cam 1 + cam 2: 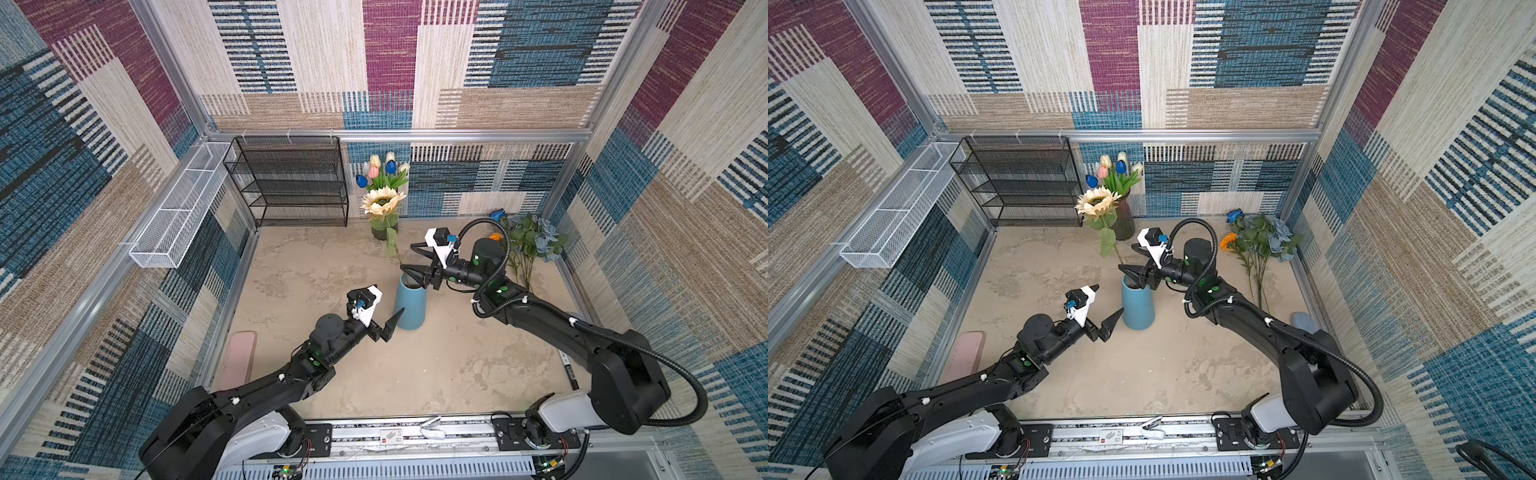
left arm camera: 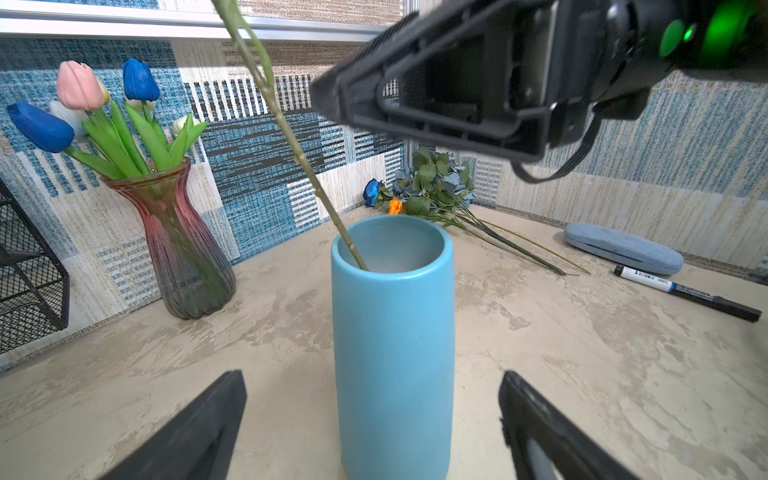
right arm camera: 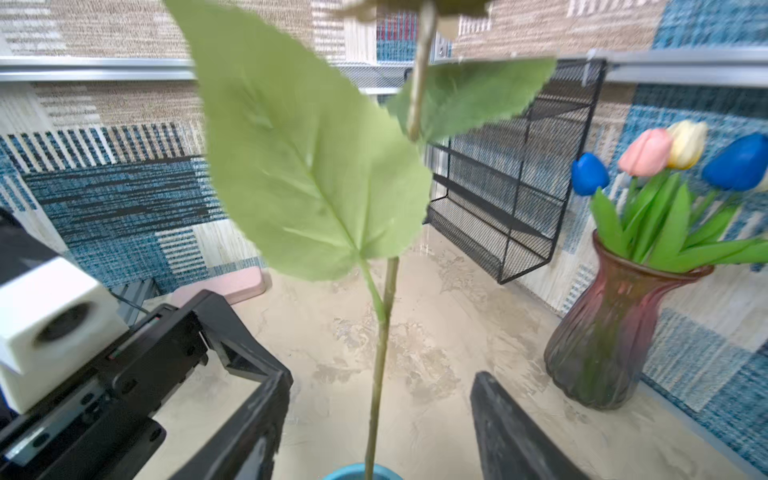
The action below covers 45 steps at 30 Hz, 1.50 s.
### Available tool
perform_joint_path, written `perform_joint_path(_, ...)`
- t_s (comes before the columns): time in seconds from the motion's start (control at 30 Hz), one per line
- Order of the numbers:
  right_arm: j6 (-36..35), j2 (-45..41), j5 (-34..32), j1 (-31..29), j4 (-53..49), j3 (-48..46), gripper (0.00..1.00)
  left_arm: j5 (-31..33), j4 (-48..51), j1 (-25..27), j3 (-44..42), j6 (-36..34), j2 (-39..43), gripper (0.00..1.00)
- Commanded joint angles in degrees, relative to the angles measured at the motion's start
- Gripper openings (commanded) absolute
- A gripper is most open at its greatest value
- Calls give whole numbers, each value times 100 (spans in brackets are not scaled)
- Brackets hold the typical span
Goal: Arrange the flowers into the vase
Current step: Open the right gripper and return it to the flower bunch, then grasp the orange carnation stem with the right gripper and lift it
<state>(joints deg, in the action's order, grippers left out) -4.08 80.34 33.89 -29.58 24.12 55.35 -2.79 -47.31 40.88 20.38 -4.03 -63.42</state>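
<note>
Right, the cream sunflower (image 1: 383, 202) stands with its thin knobbly stem inside the smooth matte-blue cylinder vase (image 1: 410, 307), tilted and leaning on the rounded rim. Over that rim the right gripper (image 1: 407, 257) hangs with pointed black fingers spread clear either side of the stem, gripping nothing. The left gripper (image 1: 1110, 297) gapes empty just beside the vase's wall.

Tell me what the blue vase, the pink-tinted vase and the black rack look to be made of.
Blue vase: probably matte ceramic; opaque, even colour, thick rounded rim, no shine.
Pink-tinted vase: glass or clear plastic; ribbed, see-through, tulip stems show inside.
Black rack: likely coated metal; fine mesh panels in thin wire frames.
</note>
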Motion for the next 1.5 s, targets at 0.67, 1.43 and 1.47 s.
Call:
perform_joint_path(0.67, 285, 1999, -2681, 3862, -4650, 2204, 42, -4, 442, -12, -199, -282, 888, 99)
perform_joint_path(1.43, 311, 3477, -3228, 3995, -4448, 2192, 31, -196, 267, -10, 159, -398, 58, 98)
perform_joint_path(1.47, 302, 3495, -3142, 3995, -4427, 2191, 28, -196, 267, -10, 153, -390, 58, 98)
